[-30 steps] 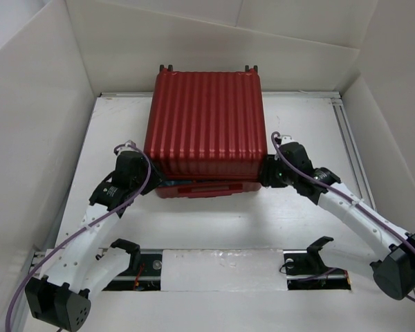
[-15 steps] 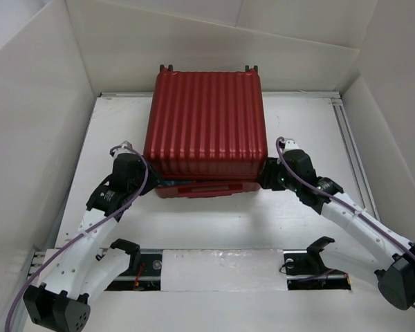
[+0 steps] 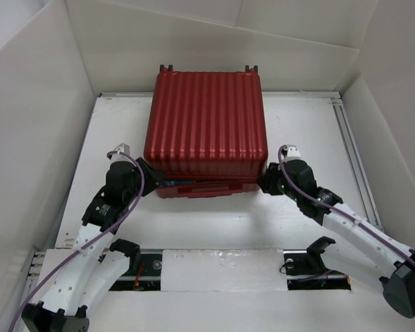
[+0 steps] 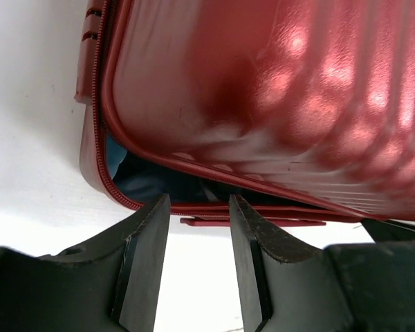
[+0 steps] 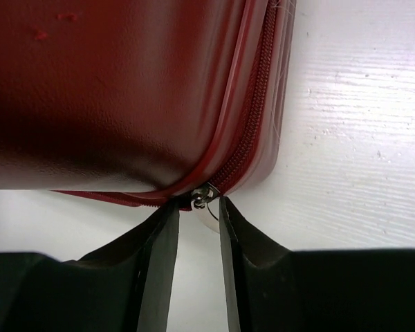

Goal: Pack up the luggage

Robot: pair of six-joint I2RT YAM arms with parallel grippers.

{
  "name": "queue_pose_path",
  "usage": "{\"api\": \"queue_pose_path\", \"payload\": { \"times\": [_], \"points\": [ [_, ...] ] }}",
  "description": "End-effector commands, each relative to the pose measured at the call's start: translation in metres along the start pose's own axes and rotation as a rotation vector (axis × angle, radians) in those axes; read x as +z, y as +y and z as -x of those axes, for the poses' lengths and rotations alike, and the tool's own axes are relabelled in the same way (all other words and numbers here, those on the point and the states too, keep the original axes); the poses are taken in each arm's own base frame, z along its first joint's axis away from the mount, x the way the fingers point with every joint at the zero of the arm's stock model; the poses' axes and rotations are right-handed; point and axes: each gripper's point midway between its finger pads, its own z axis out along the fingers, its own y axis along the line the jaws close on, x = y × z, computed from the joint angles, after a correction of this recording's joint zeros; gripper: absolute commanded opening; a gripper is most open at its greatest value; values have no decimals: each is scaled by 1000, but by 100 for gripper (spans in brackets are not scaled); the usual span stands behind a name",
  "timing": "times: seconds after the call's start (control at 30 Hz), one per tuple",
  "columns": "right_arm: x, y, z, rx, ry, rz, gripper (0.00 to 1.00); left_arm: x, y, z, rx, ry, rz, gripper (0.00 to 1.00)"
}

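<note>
Item: the luggage [image 3: 206,131]; dark-red ribbed hard shell, lying flat on the white table [image 3: 304,131], centred left to right and set toward the far edge; small black wheels [image 3: 166,68] at its far side; lid down over the base.

Near-left corner: the lid stands slightly off the base, and the left wrist view shows a gap with the blue lining [image 4: 135,173] inside it; red zipper teeth [image 4: 111,180] run round the open edge.

Near-right corner: the two halves meet along the zipper track [image 5: 245,149]; the silver zipper pull [image 5: 202,197] sits at the corner's curve.

Left gripper [image 4: 199,207]: at the near-left corner, just beside the gap; fingers spread, nothing between them, released.

Right gripper [image 5: 198,207]: at the near-right corner, fingers [image 5: 159,242] drawn close with a narrow slot left; the zipper pull lies at their tips, partly within the slot; whether they pinch it cannot be told.

Surroundings: white panel walls [image 3: 28,138] on three sides; metal rail [image 3: 351,149] along the table's right edge.
</note>
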Motion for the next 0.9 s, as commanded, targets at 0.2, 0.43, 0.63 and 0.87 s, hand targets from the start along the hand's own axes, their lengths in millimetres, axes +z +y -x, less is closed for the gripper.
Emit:
{"api": "queue_pose_path", "payload": {
  "times": [0.2,0.43,0.63,0.87],
  "points": [
    [-4,14,24,44,-193,90,31,14,13,-10,-81,-117,-100,41],
    [-4,25,32,42,-193,124,8,19,36,3,-163,-258,-41,53],
    [-10,27,36,43,-200,132,0,29,30,16,-183,-317,-58,58],
    [-29,35,23,63,-184,221,0,43,44,15,-152,-333,-3,24]
  ]
}}
